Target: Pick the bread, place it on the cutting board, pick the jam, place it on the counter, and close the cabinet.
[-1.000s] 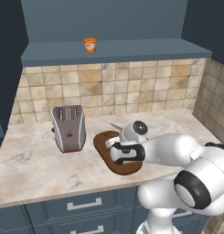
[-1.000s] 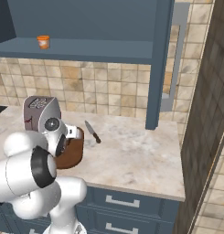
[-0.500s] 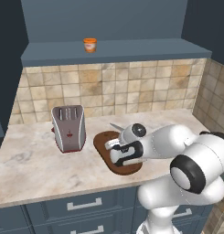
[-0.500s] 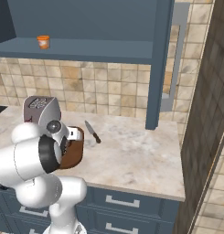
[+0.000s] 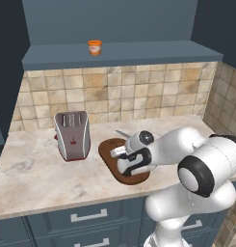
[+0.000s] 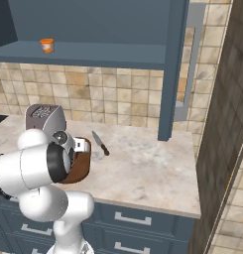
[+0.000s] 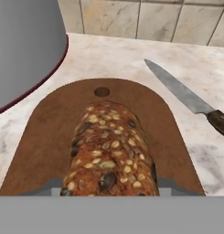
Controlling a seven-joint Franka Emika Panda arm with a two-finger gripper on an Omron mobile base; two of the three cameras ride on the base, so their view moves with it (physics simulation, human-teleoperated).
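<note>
Gripper (image 7: 109,194) pinching the seeded bread (image 7: 111,151), low over the cutting board (image 7: 45,132), apparently to set it down.

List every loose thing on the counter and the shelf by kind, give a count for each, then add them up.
Toaster: 1
Cutting board: 1
Bread: 1
Knife: 1
Jam: 1
Total: 5
</note>
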